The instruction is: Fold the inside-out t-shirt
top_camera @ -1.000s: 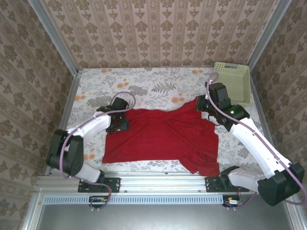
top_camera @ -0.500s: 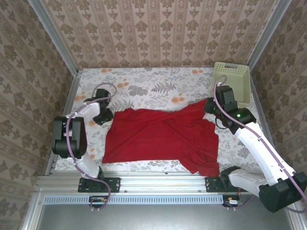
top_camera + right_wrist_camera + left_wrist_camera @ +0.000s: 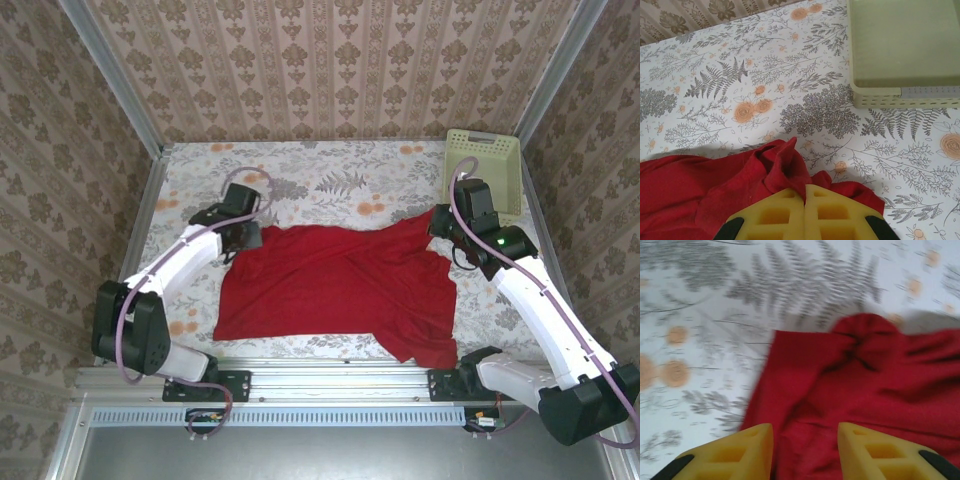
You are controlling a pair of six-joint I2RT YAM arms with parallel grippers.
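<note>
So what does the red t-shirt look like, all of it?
The t-shirt is plain bright red soft cloth with no print. It lies spread out and wrinkled on the flowery tablecloth, and its near right part reaches almost to the front edge. Its far right corner is bunched up and pinched in the shut right end effector. The open left end effector hovers over its crumpled far left corner; I cannot tell if it touches the cloth.
</note>
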